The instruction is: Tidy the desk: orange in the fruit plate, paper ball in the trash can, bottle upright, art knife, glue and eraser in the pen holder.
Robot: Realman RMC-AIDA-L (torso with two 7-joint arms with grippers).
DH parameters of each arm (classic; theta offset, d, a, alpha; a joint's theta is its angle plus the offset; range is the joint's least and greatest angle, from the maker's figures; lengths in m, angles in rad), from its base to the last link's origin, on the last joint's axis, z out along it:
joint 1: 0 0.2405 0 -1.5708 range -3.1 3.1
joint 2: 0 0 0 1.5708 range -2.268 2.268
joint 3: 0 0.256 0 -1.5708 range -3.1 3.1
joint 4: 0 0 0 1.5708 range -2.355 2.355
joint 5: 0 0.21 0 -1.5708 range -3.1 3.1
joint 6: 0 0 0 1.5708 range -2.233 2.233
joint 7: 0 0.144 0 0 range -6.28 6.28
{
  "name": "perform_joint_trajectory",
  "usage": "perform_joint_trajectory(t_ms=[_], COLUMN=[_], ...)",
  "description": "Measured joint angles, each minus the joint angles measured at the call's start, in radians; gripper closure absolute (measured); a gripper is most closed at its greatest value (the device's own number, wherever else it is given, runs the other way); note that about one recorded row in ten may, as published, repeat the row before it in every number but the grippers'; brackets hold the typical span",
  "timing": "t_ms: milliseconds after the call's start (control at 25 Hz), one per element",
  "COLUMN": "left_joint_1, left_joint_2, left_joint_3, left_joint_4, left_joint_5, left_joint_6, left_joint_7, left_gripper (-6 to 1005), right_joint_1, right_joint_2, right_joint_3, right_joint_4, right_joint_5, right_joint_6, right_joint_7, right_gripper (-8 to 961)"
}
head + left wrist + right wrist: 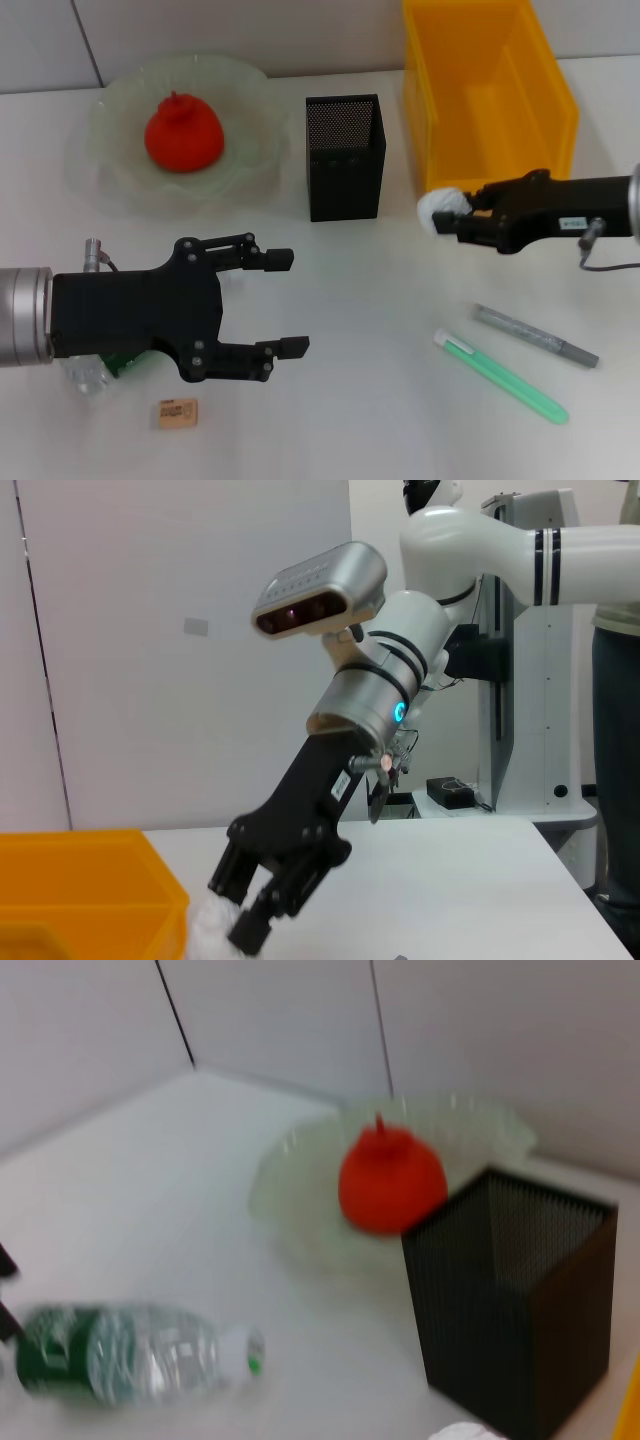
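the right hand is closed on the paper ball, held just beside the near wall of the yellow trash can. the left hand is spread wide over the table, above the lying bottle. the orange sits in the fruit plate. the eraser carries a label too small to be read.

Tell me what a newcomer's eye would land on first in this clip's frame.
Probably the right gripper, shut on the white paper ball just before the yellow trash can. Next, the red-orange orange sitting in the glass fruit plate at back left, and the open left gripper above the lying bottle.
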Motion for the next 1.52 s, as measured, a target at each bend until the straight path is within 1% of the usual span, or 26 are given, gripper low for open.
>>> perform_joint_trajectory(t_ms=[40, 160, 200, 240, 360, 400, 600, 800, 920, 1040, 1120, 1360, 1400, 1520], left_joint_1=[0.000, 0.000, 0.000, 0.000, 0.000, 0.000, -0.001, -0.003, -0.004, -0.005, -0.005, -0.005, -0.005, -0.005], left_joint_2=[0.000, -0.001, -0.002, -0.002, -0.002, -0.002, -0.001, -0.002, -0.003, -0.003, -0.003, -0.005, -0.005, -0.005], left_joint_3=[0.000, 0.000, 0.000, 0.000, 0.000, 0.000, 0.002, 0.003, 0.010, 0.023, 0.025, 0.038, 0.039, 0.039], left_joint_4=[0.000, 0.000, 0.000, 0.000, 0.000, -0.001, -0.005, -0.021, -0.025, -0.026, -0.026, -0.026, -0.026, -0.026], left_joint_5=[0.000, 0.000, 0.000, 0.000, 0.000, 0.000, 0.001, 0.000, -0.002, -0.002, -0.003, -0.011, -0.013, -0.015], left_joint_6=[0.000, 0.000, 0.000, 0.000, 0.000, 0.000, 0.000, -0.002, -0.006, -0.015, -0.019, -0.023, -0.023, -0.023], left_joint_7=[0.000, 0.000, 0.000, 0.000, 0.000, 0.000, 0.000, 0.001, 0.007, 0.009, 0.009, 0.010, 0.010, 0.010], left_gripper=[225, 225, 226, 226, 226, 226, 227, 227, 227, 228, 228, 229, 229, 229], right_joint_1=[0.000, -0.027, -0.037, -0.037, -0.041, -0.042, -0.042, -0.029, -0.009, 0.031, 0.053, 0.097, 0.116, 0.133], right_joint_2=[0.000, 0.000, 0.000, 0.000, -0.002, -0.003, -0.003, -0.002, -0.004, -0.006, -0.007, -0.008, -0.008, -0.009], right_joint_3=[0.000, 0.047, 0.088, 0.088, 0.151, 0.186, 0.226, 0.252, 0.284, 0.343, 0.361, 0.354, 0.354, 0.358], right_joint_4=[0.000, 0.002, 0.007, 0.007, 0.040, 0.064, 0.122, 0.207, 0.262, 0.323, 0.355, 0.406, 0.428, 0.450], right_joint_5=[0.000, 0.075, 0.110, 0.110, 0.184, 0.233, 0.313, 0.376, 0.408, 0.401, 0.398, 0.396, 0.396, 0.396], right_joint_6=[0.000, -0.017, -0.034, -0.034, -0.078, -0.112, -0.146, -0.139, -0.135, -0.124, -0.100, 0.002, 0.025, 0.048], right_joint_7=[0.000, -0.058, -0.077, -0.077, -0.131, -0.179, -0.273, -0.388, -0.441, -0.478, -0.507, -0.572, -0.586, -0.599], right_gripper=[632, 633, 633, 633, 633, 633, 633, 634, 634, 634, 634, 634, 634, 634])
